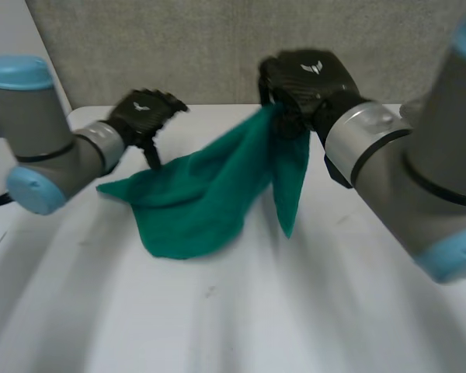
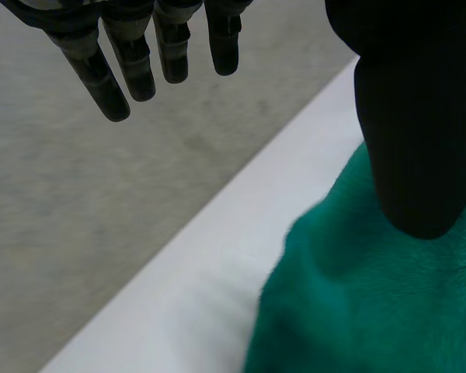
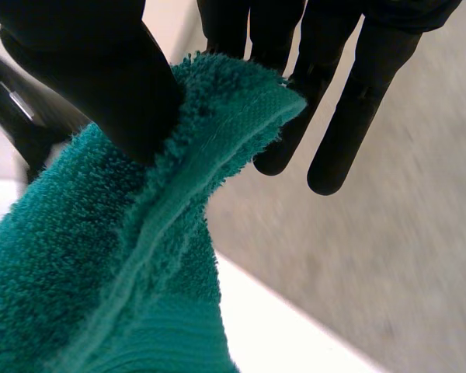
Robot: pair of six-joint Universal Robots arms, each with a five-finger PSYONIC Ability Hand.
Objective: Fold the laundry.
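Right robot hand is pinching the hemmed edge of the teal towel, holding it up, the rest lying crumpled on the white bench — left robot hand is hovering by its other end, fingers straight and apart.

Soft, even light falls from above onto the white table, which looks bright and pale. The green towel throws only a faint, diffuse shadow along its near edge, and its folds shade gently. Small highlights sit on the right arm's silver wrist band and the left arm's blue cap. In the wrist views the right hand and left hand show as near-black silhouettes, while the left hand's fingers catch a dull sheen.
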